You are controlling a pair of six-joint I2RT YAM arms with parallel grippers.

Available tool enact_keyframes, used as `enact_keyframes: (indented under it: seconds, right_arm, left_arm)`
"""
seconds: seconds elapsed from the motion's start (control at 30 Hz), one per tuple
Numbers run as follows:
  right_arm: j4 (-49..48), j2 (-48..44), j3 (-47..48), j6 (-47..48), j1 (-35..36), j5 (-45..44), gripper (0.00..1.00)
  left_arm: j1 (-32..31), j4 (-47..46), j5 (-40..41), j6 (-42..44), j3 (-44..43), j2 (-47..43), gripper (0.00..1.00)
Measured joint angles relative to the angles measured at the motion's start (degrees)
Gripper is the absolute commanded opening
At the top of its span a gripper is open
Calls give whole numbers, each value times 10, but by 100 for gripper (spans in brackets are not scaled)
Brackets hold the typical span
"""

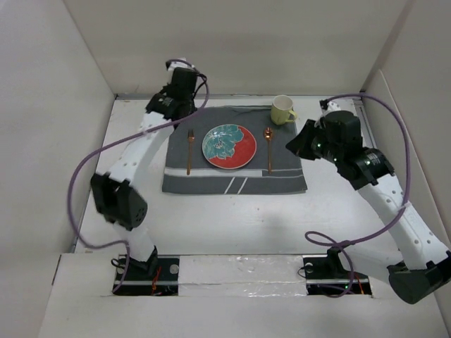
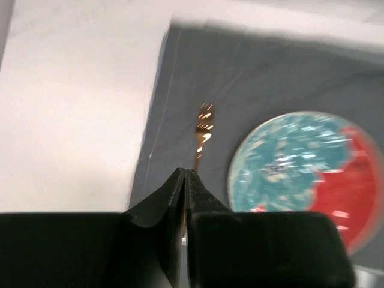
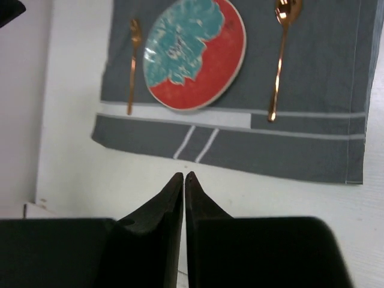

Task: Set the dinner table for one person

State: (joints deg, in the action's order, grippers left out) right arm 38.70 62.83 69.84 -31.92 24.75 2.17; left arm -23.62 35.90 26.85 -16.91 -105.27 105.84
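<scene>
Beneath the cloth lies the dinner table — matte white.

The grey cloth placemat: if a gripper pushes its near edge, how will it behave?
Probably floppy: the placemat is thin cloth, so its edge would likely bunch. The plate, fork and spoon on it probably hinder sliding.

My left arm and right arm have white links, black joints, looping purple cables and black pointed jaws.
</scene>
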Motion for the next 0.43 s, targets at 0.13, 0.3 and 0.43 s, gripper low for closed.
enact_keyframes:
  seconds: [0.13,0.3,0.43]
  right_arm:
    - [8,-5,104,-5,0,2,19]
    - [-9,-54,181,-30,-5,-40,51]
    - [-33,-108,184,-42,-30,-87,60]
  left_arm:
    - [0,-33,-45,-23,37,-168,42]
    - [-4,-61,-86,-51,100,-356,60]
    - [-2,-70,-88,-61,133,-440,66]
